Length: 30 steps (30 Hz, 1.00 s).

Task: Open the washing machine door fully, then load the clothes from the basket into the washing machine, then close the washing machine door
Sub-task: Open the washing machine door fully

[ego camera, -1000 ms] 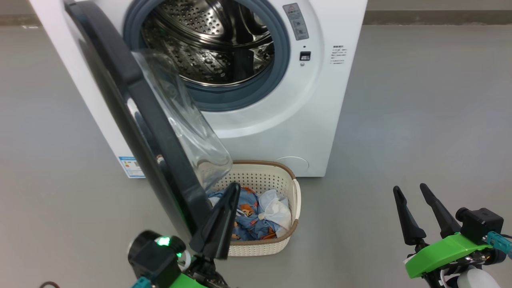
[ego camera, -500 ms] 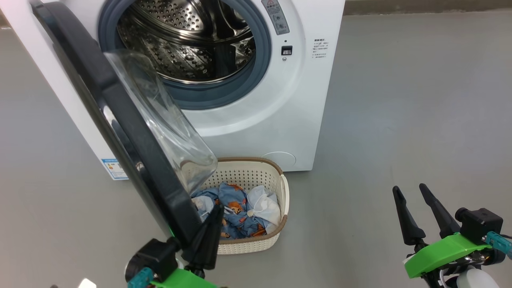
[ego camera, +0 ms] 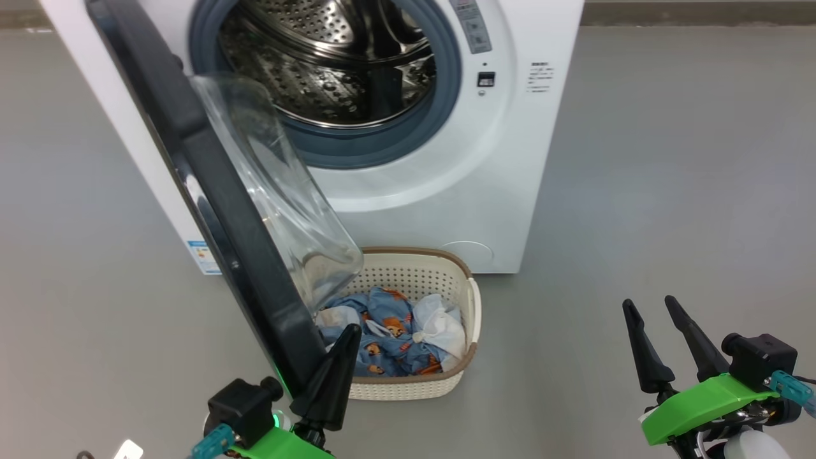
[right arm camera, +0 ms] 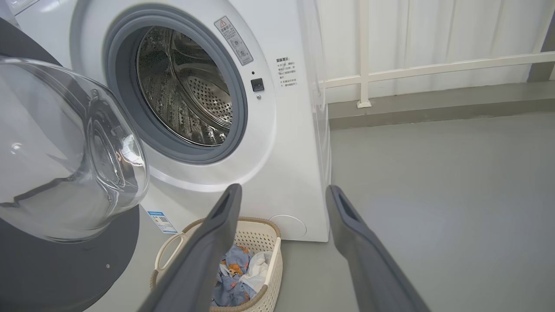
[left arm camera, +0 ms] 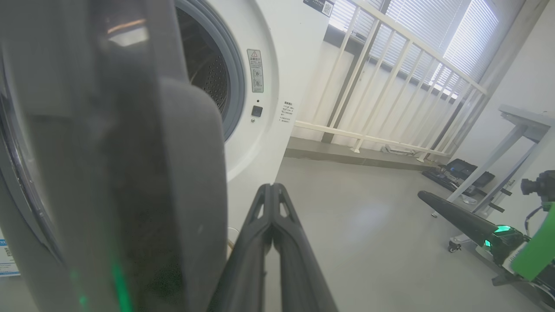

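The washing machine's [ego camera: 433, 204] top was cut off by the head view's edge. The basket's [ego camera: 473, 319] left side was hidden behind the washing machine door [ego camera: 255, 280] and left gripper [ego camera: 350, 333]. The label's [ego camera: 539, 78] print was unreadable.

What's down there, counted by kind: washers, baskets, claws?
Washer: 1
Basket: 1
Claws: 2, left claw and right claw
Total: 4

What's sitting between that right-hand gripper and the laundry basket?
Nothing: in the head view, only bare grey floor separates the right gripper from the basket.
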Available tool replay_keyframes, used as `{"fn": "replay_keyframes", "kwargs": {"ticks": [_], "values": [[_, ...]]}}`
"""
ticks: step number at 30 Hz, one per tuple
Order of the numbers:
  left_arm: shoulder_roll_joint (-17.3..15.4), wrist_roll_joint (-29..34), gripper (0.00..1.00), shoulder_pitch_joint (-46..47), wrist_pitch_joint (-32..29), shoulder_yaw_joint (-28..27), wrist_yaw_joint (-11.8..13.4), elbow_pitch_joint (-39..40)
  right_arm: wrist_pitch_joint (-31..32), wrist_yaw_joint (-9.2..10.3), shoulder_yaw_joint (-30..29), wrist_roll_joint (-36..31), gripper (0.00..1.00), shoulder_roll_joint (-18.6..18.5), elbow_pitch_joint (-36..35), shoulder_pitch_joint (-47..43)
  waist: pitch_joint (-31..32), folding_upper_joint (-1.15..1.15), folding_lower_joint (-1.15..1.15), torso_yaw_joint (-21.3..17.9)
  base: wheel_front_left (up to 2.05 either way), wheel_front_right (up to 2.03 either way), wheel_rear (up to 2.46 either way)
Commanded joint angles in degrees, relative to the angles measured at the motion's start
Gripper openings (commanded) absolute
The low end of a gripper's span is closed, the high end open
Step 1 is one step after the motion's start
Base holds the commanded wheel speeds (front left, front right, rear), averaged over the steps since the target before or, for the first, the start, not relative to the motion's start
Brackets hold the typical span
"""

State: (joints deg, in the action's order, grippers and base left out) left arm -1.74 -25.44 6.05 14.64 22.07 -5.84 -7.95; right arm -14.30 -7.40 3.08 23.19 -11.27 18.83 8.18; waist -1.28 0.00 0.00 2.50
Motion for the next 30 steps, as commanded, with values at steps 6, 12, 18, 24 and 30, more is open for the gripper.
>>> {"fn": "replay_keyframes", "kwargs": {"ticks": [6, 12, 18, 24, 30], "values": [[-1.1, 0.8, 0.00, 0.4, 0.4, -4.3, 0.2, 0.6, -0.7, -0.09, 1.3, -0.3, 1.00, -0.4, -0.9, 1.0, 0.4, 0.00, 0.00, 3.7, 0.00, 0.00, 0.00], [-1.4, 1.1, 0.00, -0.2, 0.4, -4.8, 0.1, 0.2, -0.7, -0.09, 1.3, 0.1, 1.00, -0.3, -0.6, 0.7, 1.0, 0.00, 0.00, 6.8, 0.00, 0.00, 0.00], [-1.9, 0.8, 0.00, -0.7, 0.2, -5.2, 0.4, -0.1, -0.7, -0.09, 1.0, 0.2, 1.00, -0.3, -0.4, 0.2, 1.6, 0.00, 0.00, 9.5, 0.00, 0.00, 0.00], [-3.2, -0.3, 0.00, -0.4, -1.0, -7.1, 1.5, -0.7, -0.7, -0.09, 1.2, 0.0, 1.00, -0.1, -0.6, 0.0, 1.7, 0.00, 0.00, 11.5, 0.00, 0.00, 0.00], [-5.2, -1.0, 0.00, 0.0, -2.3, -9.1, 2.6, -0.2, -0.7, -0.09, 1.2, 0.0, 1.00, 0.1, -0.5, 0.0, 1.5, 0.00, 0.00, 12.6, 0.00, 0.00, 0.00]]}}
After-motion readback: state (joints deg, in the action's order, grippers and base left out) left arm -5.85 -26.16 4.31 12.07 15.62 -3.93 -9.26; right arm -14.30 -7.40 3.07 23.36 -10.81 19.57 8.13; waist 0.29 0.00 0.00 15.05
